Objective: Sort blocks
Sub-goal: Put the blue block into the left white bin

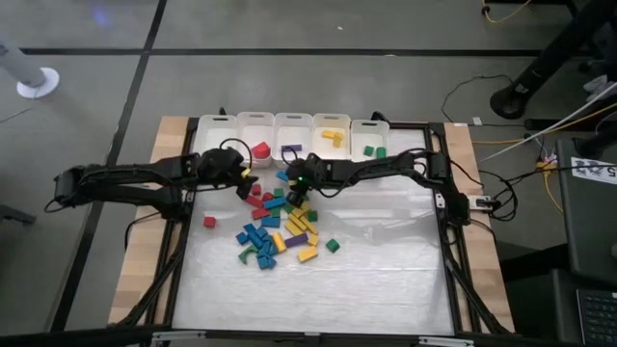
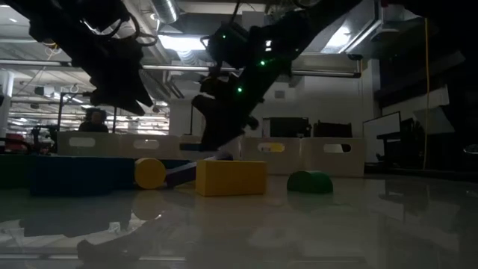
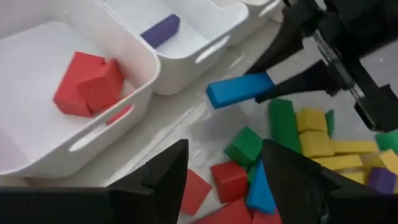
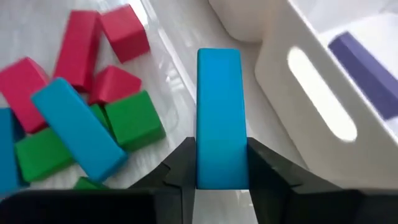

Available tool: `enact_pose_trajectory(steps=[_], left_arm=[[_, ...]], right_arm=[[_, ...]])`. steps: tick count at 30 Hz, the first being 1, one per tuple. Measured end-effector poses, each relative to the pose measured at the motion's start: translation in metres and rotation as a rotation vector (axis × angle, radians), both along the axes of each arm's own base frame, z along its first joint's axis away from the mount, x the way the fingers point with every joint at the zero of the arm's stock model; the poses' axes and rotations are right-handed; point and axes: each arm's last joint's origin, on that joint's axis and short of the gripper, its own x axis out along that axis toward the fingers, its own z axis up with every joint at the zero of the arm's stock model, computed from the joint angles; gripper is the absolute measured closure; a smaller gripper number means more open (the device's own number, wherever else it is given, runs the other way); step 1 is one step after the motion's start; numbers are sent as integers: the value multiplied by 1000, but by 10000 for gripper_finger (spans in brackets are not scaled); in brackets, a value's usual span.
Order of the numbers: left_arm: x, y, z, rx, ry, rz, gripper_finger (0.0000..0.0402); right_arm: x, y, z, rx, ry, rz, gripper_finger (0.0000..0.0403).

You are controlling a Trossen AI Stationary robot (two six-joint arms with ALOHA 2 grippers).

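My right gripper (image 4: 221,155) is shut on a blue bar block (image 4: 219,106), just in front of the white bin that holds a purple block (image 4: 367,68). In the left wrist view the same blue bar (image 3: 239,90) hangs above the table beside the bins. My left gripper (image 3: 224,162) stands open above red and green blocks (image 3: 229,180) at the pile's far left edge, touching nothing. The pile of loose blocks (image 1: 280,229) lies on the table's middle. Two red blocks (image 3: 87,84) lie in the second bin. My right gripper pinches the blue bar's two long sides near its rear end (image 4: 219,171) between its two fingers. The fingers slant down from the table's right and lie along the bar, which sticks out ahead of their tips. The bar is lifted clear of the table.
Five white bins (image 1: 294,125) stand in a row along the far edge; yellow blocks (image 1: 333,137) and green blocks (image 1: 371,151) lie in the two right ones. A lone red block (image 1: 209,222) and a green one (image 1: 333,245) lie apart from the pile. The near third of the table is bare.
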Motion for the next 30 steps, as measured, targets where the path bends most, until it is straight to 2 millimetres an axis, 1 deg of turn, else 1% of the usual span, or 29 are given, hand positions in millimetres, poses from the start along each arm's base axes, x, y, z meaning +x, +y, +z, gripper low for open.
enact_pose_trajectory(steps=[2,5,8,12,16,21,23,25,27,30], left_arm=[[1,-2,0,-6,-3,-10,210],[1,-6,1,-33,-20,-11,210],[-1,-11,5,-66,-58,-65,210],[-6,-20,13,-121,-134,-150,210],[-16,-29,25,-169,-226,-248,210],[-33,-39,39,-165,-344,-329,210],[-38,-39,44,-129,-380,-313,210],[-43,-37,47,-83,-407,-261,210],[-48,-35,49,-45,-431,-179,210],[-54,-30,52,-33,-483,-6,210]], right_arm=[[2,0,5,3,-10,14,294],[9,-1,17,-17,-50,32,288],[14,-2,27,-45,-97,51,284],[23,-7,40,-101,-232,69,289],[27,-19,50,-139,-347,55,290],[27,-35,55,-142,-416,53,288],[27,-39,57,-122,-441,81,288],[27,-40,57,-107,-455,107,288],[28,-40,57,-113,-453,115,289],[28,-38,57,-155,-439,157,289]])
